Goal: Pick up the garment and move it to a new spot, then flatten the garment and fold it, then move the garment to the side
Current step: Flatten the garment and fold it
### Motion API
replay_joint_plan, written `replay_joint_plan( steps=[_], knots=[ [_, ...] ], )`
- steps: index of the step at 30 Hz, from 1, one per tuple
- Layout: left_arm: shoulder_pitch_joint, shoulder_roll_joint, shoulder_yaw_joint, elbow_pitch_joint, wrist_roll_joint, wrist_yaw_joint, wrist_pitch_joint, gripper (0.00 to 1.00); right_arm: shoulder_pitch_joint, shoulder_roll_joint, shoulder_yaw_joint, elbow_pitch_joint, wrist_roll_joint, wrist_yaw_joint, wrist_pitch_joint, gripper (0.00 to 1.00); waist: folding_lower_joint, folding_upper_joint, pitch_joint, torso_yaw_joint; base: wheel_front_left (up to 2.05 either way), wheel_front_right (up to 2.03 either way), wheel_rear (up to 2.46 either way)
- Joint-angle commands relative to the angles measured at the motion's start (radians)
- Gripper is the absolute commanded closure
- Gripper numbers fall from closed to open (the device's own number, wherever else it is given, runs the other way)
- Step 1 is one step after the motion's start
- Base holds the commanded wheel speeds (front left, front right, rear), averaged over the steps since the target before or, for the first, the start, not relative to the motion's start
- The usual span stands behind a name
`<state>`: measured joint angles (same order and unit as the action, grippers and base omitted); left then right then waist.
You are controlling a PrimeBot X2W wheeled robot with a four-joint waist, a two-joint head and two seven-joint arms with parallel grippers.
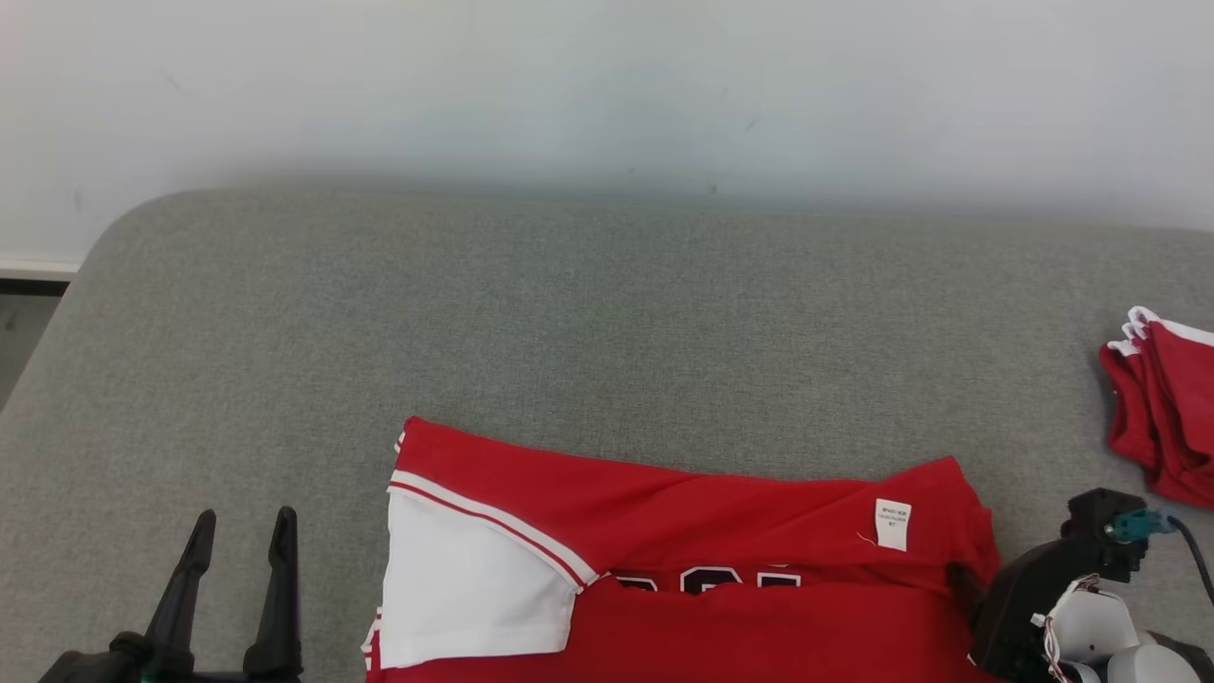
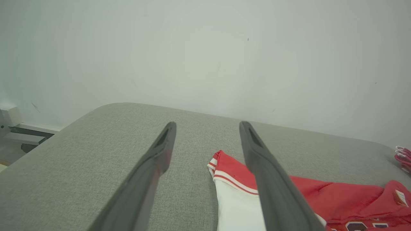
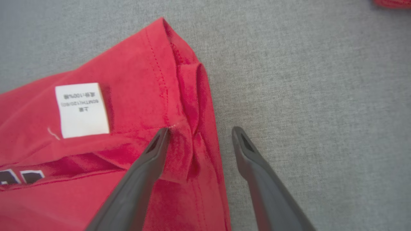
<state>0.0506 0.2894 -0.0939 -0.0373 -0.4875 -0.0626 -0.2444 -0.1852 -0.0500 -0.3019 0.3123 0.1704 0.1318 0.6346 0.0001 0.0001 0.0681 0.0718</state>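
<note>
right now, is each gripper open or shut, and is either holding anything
Left gripper: open, holding nothing, left of the red garment.
Right gripper: open, holding nothing, fingers either side of the garment's edge.

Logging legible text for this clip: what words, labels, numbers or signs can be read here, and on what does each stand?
White tag on the red garment: small print, upside down in the right wrist view, partly readable, with "100%" and "60MTH(120/60)".
Black-and-white lettering on the garment's front: mostly hidden under a fold, not readable.
No other text seen.
</note>
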Motion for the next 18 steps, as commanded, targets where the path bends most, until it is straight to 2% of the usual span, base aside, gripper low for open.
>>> replay_joint_plan(
  steps=[1,4,9,10,11,12,18],
  knots=[
    [-0.015,0.000,-0.001,0.004,-0.003,-0.003,0.003,0.00,-0.009,0.000,0.000,0.013,-0.009,-0.002,0.011,0.00,-0.0001,-0.0001,0.012,0.011,0.00,0.00,0.00],
    [-0.019,-0.003,-0.007,0.007,-0.006,-0.002,0.005,0.00,-0.019,0.000,-0.014,0.048,-0.039,-0.002,0.042,0.00,-0.0001,-0.0001,0.024,0.021,0.00,0.00,0.00],
    [-0.025,-0.010,-0.013,0.012,-0.009,-0.001,0.002,0.00,-0.029,0.003,0.008,0.083,-0.011,-0.002,0.060,0.00,-0.0001,-0.0001,0.034,0.029,0.00,0.00,0.00],
    [-0.025,-0.011,-0.013,0.014,-0.011,-0.001,0.001,0.00,-0.031,0.004,0.013,0.087,-0.006,-0.002,0.061,0.57,-0.0001,-0.0001,0.035,0.030,0.00,0.00,0.00],
    [-0.026,-0.010,-0.012,0.016,-0.012,0.000,0.000,0.00,-0.033,0.005,0.018,0.089,-0.004,-0.002,0.060,0.89,-0.0001,-0.0001,0.035,0.029,0.00,0.00,0.00],
    [-0.028,-0.010,-0.012,0.017,-0.013,0.001,0.000,0.00,-0.036,0.005,0.021,0.090,-0.001,-0.002,0.057,1.00,-0.0001,-0.0001,0.035,0.028,0.00,0.00,0.00],
    [-0.036,-0.014,-0.013,0.026,-0.015,0.007,-0.002,0.00,-0.036,-0.001,-0.023,0.060,-0.010,-0.003,0.016,1.00,-0.0001,-0.0001,0.039,0.007,0.00,0.00,0.00]
  ],
)
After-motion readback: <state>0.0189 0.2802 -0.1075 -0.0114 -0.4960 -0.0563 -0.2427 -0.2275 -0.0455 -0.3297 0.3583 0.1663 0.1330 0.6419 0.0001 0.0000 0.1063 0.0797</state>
